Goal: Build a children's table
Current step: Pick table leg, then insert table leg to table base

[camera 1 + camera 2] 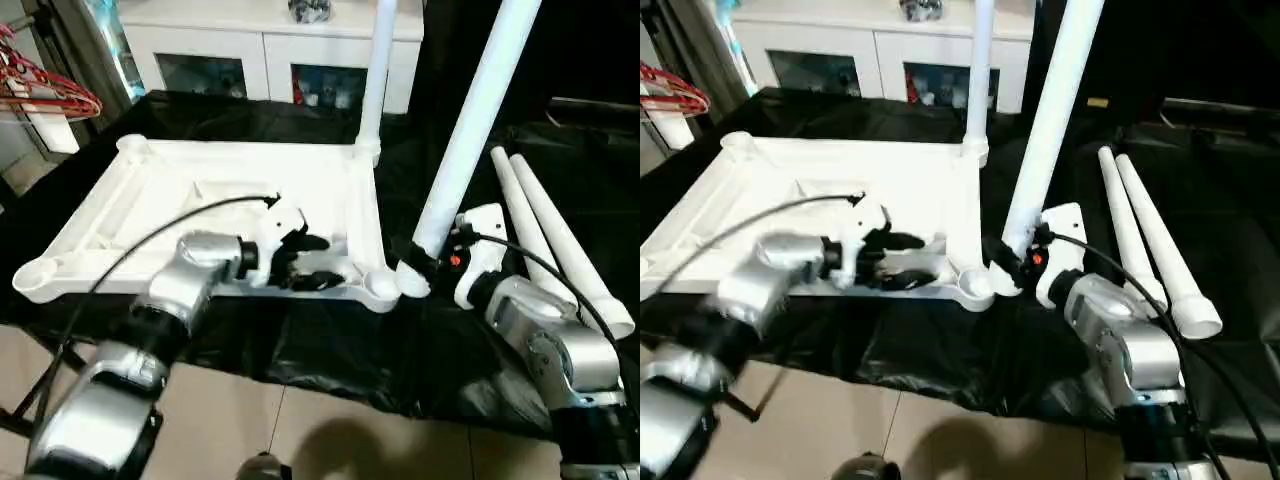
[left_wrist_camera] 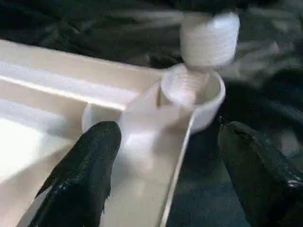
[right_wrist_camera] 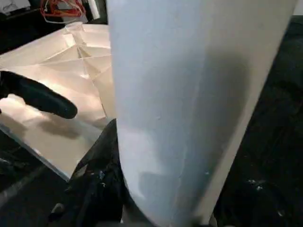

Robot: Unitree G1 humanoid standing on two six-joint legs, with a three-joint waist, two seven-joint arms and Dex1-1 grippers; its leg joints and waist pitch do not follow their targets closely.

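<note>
I have the right gripper (image 1: 420, 262) clamped low on a white leg (image 1: 470, 130), whose threaded end hangs tilted just above and beside the near corner socket (image 2: 191, 97) of the upturned tabletop (image 1: 150, 200). My left gripper (image 1: 300, 262) is moving at the tabletop's near edge, fingers (image 2: 83, 175) spread, holding nothing, the socket just ahead of it. One leg (image 1: 375, 75) already stands; two legs (image 1: 555, 235) lie beyond my right gripper. Next, I judge: upright the leg, centre, lower, twist.
</note>
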